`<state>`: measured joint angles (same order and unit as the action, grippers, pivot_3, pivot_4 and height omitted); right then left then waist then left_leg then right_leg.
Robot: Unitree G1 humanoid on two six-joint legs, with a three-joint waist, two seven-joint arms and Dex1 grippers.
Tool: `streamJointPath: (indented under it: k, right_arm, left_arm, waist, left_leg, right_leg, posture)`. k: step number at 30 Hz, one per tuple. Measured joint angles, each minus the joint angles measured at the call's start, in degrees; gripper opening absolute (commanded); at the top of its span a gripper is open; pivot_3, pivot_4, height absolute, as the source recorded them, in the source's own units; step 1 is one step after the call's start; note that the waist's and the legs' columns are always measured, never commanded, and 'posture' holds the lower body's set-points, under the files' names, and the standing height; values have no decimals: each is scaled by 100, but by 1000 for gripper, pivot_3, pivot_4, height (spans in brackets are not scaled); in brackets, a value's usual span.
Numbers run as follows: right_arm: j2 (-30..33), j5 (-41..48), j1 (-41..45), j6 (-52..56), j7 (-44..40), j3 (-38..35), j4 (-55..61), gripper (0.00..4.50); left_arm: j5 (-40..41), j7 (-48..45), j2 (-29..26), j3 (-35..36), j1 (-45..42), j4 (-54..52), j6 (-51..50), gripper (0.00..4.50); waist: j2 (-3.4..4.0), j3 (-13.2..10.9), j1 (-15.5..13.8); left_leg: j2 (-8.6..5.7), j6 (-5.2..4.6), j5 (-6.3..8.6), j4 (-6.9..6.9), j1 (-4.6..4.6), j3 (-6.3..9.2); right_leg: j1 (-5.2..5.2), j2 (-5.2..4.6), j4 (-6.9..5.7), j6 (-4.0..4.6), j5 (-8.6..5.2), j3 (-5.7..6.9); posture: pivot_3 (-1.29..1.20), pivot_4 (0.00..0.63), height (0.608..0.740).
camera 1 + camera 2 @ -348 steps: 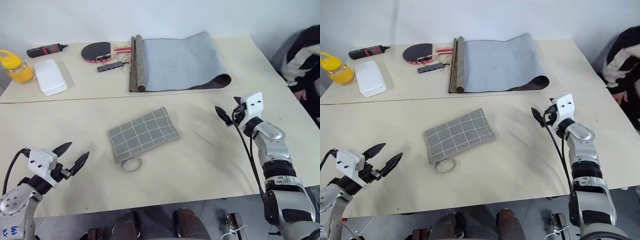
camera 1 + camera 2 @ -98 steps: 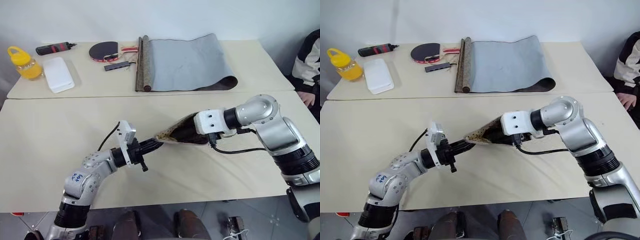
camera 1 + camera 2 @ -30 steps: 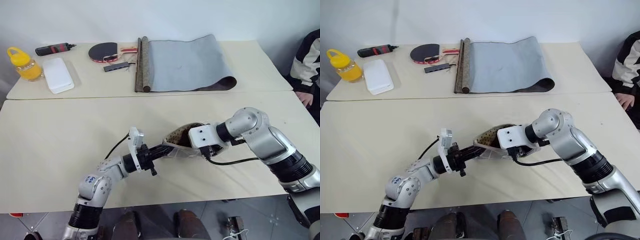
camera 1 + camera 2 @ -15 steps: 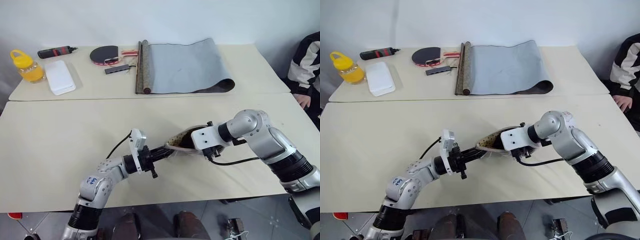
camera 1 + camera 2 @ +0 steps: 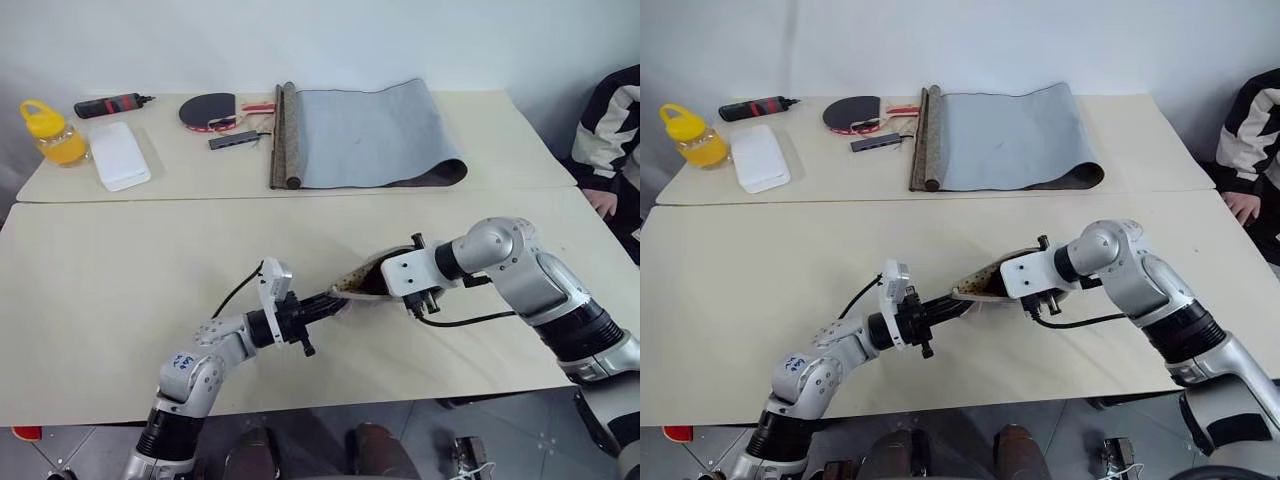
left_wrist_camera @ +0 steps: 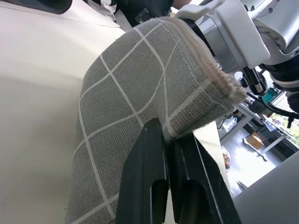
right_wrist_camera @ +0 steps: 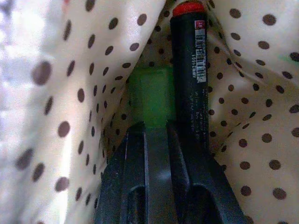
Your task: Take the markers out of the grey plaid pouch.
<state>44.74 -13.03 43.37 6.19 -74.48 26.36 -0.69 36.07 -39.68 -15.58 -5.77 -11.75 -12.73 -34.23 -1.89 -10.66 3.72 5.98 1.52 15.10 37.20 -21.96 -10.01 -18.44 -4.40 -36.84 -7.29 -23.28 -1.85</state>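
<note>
Your left gripper (image 6: 169,140) stays clamped on the grey plaid pouch (image 5: 362,283) at mid-table. Your right gripper (image 7: 156,133), inside its mouth, has narrowed around the green-ended marker (image 7: 150,95) beside the red-tipped marker (image 7: 189,70): extraction looks close. Its wrist view alone reveals them.

Both eye views: high, looking forward and down, sharing whole beige table (image 5: 120,270). Left wrist view: close on grey plaid fabric pouch (image 6: 135,98) exterior. Right wrist view: inside pouch's polka-dot lining (image 7: 243,102).
</note>
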Motion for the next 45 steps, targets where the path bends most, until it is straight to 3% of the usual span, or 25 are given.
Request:
streamJointPath:
  k: [9, 18, 21, 26, 34, 38, 45]
  right_arm:
    - [-433, 40, 237, -313, 558, -225, -674, 17]
    - [-513, 221, 406, -139, 423, -300, -635, 17]
    - [-514, 273, 387, 11, 368, -300, -557, 593]
    - [-500, 321, 388, 181, 237, -300, -378, 2304]
    - [30, 965, 483, 1384, -649, -433, 795, 2304]
    - [11, 991, 456, 1590, -648, -396, 923, 2304]
    - [-436, 307, 318, 652, 125, 87, 105, 2304]
  left_arm:
    - [-268, -56, -211, 46, -82, 14, 320, 0]
    - [-67, 6, -235, 545, -344, 250, 228, 0]
    - [400, -81, -290, 607, -312, 213, -365, 0]
    - [1132, -121, -385, 776, -351, 175, -1194, 0]
    - [2097, -59, -430, 1266, -441, 240, -1959, 0]
    - [1276, -330, -572, 1009, -217, 497, -1120, 0]
    - [522, -392, -300, 767, -171, 905, -52, 0]
  waist:
    - [9, -7, 90]
    - [17, -12, 60]
    - [17, -13, 60]
    - [19, -15, 91]
    - [21, -17, 60]
    - [21, -17, 77]
    - [21, -17, 93]
  left_leg:
    - [-4, 1, 0, -13, -22, 0]
    - [-4, 4, 3, -9, -122, -1]
    - [-4, 4, 2, -11, -126, -3]
    - [-3, 6, -7, -6, -127, -9]
    - [-4, 5, -8, -9, -127, -6]
    - [-5, 6, -8, -7, -126, -10]
    - [-6, 1, -11, 6, -118, -12]
  right_leg:
    - [-25, -2, 4, -1, 0, 2]
    - [-155, 0, -31, -23, 10, 2]
    - [-171, 0, -55, -24, 9, -3]
    - [-172, 3, -60, -24, 9, -7]
    - [-172, 2, -60, -24, 9, -6]
    - [-172, 5, -57, -23, 9, -7]
    - [-156, 3, -57, -22, 8, -11]
  posture:
    - [0, 150, 740]
    - [0, 150, 740]
    - [0, 150, 740]
    - [0, 150, 740]
    - [0, 150, 740]
    - [0, 150, 740]
    - [0, 150, 740]
